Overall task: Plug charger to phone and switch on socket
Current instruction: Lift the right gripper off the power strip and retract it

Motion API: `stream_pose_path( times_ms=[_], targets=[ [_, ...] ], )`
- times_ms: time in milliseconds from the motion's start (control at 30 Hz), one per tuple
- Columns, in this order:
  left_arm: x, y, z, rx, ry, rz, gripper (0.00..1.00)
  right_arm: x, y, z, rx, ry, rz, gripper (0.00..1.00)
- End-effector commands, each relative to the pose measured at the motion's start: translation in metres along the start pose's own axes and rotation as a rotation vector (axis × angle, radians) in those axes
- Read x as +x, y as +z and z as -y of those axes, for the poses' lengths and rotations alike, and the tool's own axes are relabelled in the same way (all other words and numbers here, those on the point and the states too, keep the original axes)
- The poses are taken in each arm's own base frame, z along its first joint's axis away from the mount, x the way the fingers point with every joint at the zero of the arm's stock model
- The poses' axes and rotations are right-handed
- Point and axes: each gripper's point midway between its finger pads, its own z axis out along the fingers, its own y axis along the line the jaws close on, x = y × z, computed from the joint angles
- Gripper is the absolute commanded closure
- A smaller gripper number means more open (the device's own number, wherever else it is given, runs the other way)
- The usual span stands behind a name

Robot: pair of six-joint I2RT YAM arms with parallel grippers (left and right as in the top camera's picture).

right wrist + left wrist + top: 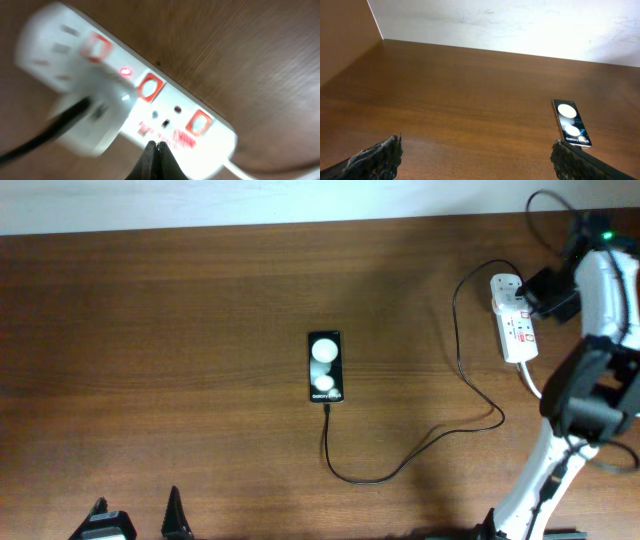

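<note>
The black phone (325, 367) lies mid-table with two white blobs on its face; it also shows in the left wrist view (571, 129). The thin black charger cable (420, 448) runs from the phone's near end across to the white socket strip (512, 318) at the right. A white plug sits in the strip (95, 117), and a small red light glows (124, 72). My right gripper (156, 146) is shut and empty, tips just above the strip's face; in the overhead view it is over the strip (545, 295). My left gripper (475, 155) is open and empty, held up at the front left.
The strip's thick white cord (530, 380) runs off to the right. A white wall borders the far table edge (495, 25). The strip has red-framed rocker switches (150, 86).
</note>
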Motion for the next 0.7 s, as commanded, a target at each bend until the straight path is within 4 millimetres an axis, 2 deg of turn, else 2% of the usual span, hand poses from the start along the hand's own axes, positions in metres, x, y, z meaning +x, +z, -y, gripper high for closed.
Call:
stream_pose_path(
  times_ms=[0,33,67,100,133,167,200,233,333,400,433,467,500,533,567,600,667],
  targets=[
    [0.000,0.000,-0.001,-0.008,0.010,0.004,0.01,-0.013,-0.127,-0.003,-0.125,0.002,0.240,0.96],
    [0.000,0.000,-0.001,-0.008,0.010,0.004,0.01,-0.009,-0.161,-0.002,-0.168,0.000,0.293,0.96],
    [0.000,0.000,-0.001,-0.008,0.010,0.004,0.01,-0.006,-0.180,-0.002,-0.198,-0.002,0.323,0.96],
    [0.000,0.000,-0.001,-0.008,0.010,0.004,0.01,0.007,-0.224,-0.006,-0.296,-0.016,0.374,0.96],
    [0.000,0.000,-0.001,-0.008,0.010,0.004,0.01,0.020,-0.251,-0.013,-0.386,-0.038,0.385,0.96],
    [0.000,0.000,-0.001,-0.008,0.010,0.004,0.01,0.044,-0.294,-0.024,-0.545,-0.087,0.396,0.96],
    [0.000,0.000,-0.001,-0.008,0.010,0.004,0.01,0.061,-0.327,-0.029,-0.651,-0.128,0.421,0.96],
    [0.000,0.000,-0.001,-0.008,0.010,0.004,0.01,0.077,-0.361,-0.028,-0.731,-0.161,0.476,0.96],
    [0.000,0.000,-0.001,-0.008,0.010,0.003,0.01,0.114,-0.456,-0.006,-0.887,-0.218,0.728,0.96],
    [0.001,0.000,-0.001,-0.008,0.011,0.000,0.01,0.131,-0.494,0.002,-0.979,-0.214,0.808,0.96],
    [0.001,0.000,-0.001,-0.008,0.011,0.000,0.01,0.150,-0.529,0.010,-1.066,-0.242,0.893,0.95],
    [0.001,0.000,-0.002,-0.009,0.011,0.001,0.01,0.160,-0.544,0.016,-1.092,-0.255,0.941,0.95],
    [0.001,0.000,-0.002,-0.009,0.011,0.000,0.01,0.174,-0.560,0.026,-1.119,-0.268,0.992,0.90],
    [0.001,0.000,-0.002,-0.009,0.011,0.000,0.01,0.184,-0.569,0.034,-1.130,-0.268,1.024,0.88],
    [0.001,0.000,-0.002,-0.009,0.011,0.000,0.01,0.194,-0.576,0.040,-1.138,-0.282,1.050,0.86],
    [0.002,0.000,-0.002,-0.009,0.011,-0.003,0.01,0.218,-0.583,0.049,-1.146,-0.355,1.086,0.84],
    [0.002,0.000,-0.002,-0.009,0.012,-0.003,0.01,0.255,-0.582,0.055,-1.218,-0.444,1.028,0.85]
  ],
)
